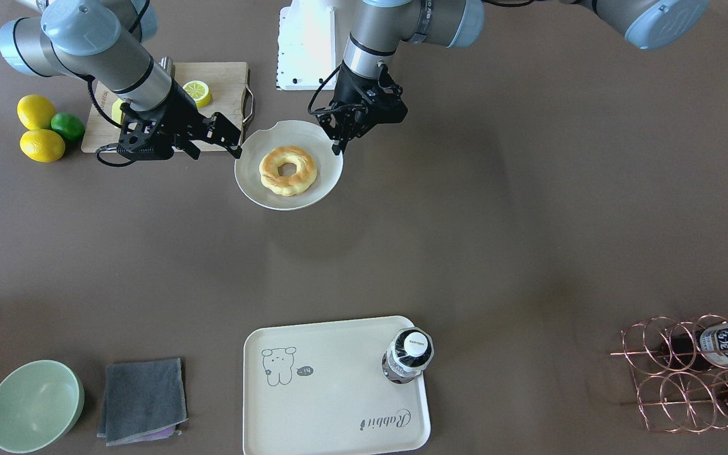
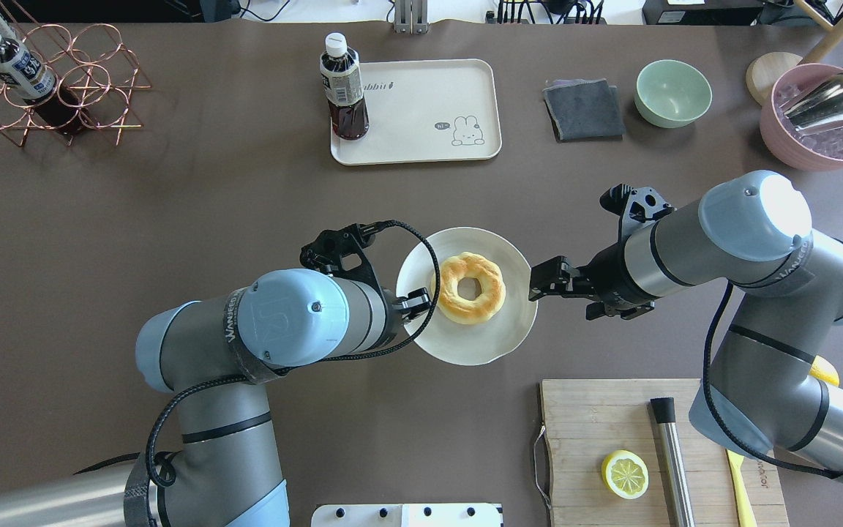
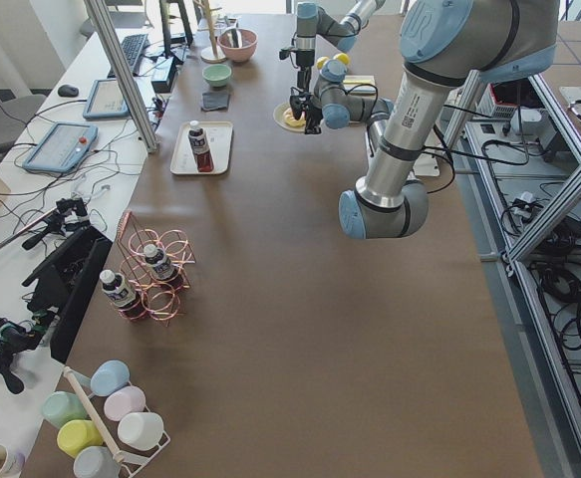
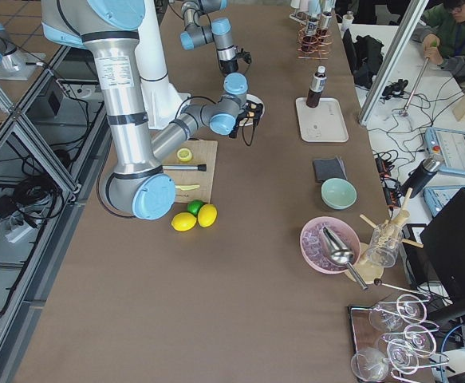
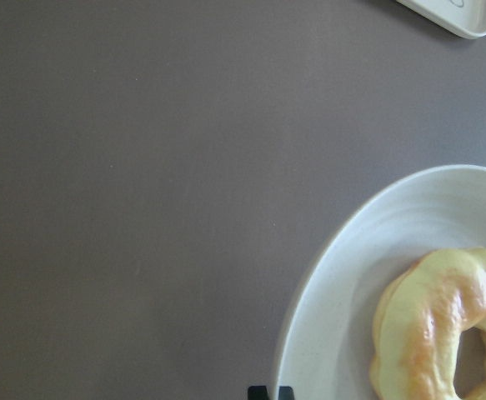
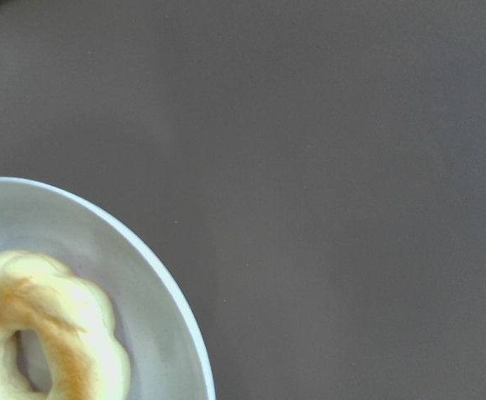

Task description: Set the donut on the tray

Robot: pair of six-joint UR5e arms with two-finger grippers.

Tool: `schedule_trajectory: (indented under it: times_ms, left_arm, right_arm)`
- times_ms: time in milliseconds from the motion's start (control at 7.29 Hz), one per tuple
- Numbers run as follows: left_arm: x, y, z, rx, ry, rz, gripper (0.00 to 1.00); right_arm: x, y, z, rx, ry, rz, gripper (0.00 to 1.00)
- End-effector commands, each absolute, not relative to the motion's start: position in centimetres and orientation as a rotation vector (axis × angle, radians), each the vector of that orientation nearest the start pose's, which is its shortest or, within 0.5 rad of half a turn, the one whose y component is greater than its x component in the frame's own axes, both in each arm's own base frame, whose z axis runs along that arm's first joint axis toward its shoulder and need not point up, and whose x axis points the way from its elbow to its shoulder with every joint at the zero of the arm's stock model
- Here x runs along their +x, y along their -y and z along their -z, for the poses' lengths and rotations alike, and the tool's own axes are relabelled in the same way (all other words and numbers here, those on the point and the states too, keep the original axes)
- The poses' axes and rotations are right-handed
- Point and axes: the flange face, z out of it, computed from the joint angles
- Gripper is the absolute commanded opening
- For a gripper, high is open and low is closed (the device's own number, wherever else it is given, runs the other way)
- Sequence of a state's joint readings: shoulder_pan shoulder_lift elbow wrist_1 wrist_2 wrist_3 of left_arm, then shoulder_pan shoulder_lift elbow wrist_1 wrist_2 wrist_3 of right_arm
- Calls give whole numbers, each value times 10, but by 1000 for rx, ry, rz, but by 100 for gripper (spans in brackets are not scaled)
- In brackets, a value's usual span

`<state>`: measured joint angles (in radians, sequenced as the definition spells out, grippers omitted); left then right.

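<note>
The golden donut (image 1: 272,170) lies in the round white notched plate (image 1: 256,189) at mid-table; it also shows in the overhead view (image 2: 451,293) and in both wrist views (image 5: 426,333) (image 6: 67,333). My left gripper (image 1: 339,146) (image 2: 421,298) is shut on the plate's rim on one side. My right gripper (image 1: 237,148) (image 2: 536,282) is at the opposite rim and is open. The cream tray (image 1: 339,379) (image 2: 421,110) with the bear drawing lies far across the table and bears a dark drink bottle (image 1: 408,354) at one corner.
A wooden cutting board (image 1: 225,82) with a lemon half (image 1: 197,92) lies beside my right arm, lemons and a lime (image 1: 42,129) past it. A green bowl (image 1: 34,404), a grey cloth (image 1: 143,398) and a copper wire rack (image 1: 699,373) flank the tray.
</note>
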<state>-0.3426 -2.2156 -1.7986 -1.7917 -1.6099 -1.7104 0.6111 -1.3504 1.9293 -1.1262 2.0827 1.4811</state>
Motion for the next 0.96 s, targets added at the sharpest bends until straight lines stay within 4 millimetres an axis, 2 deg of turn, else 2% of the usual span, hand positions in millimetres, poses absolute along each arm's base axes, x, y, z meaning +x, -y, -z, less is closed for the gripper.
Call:
schedule_trajectory:
  times_ms: [0,137,275,412,686,824]
  left_arm:
    - [564,333,-159,86,-1099,411,0]
    - [564,333,-159,90,-1099,413,0]
    - [563,333,-158,90,-1101,413,0]
    - [563,333,-158,90,-1101,413,0]
    - [562,333,-156,91,-1105,413,0]
    - [562,333,-156,91,-1105,413,0]
  right_arm:
    - [-417,373,-320,-34,1086,-189,100]
    - [-419,370,-321,-22,1080,-191,99]
    - [-427,365,-323,-1,1067,-196,94]
    - [-429,364,-323,-5,1068,-205,83]
    - [-430,366,-319,7,1070,-235,44]
    - [-434,366,-309,-21,1088,-282,3]
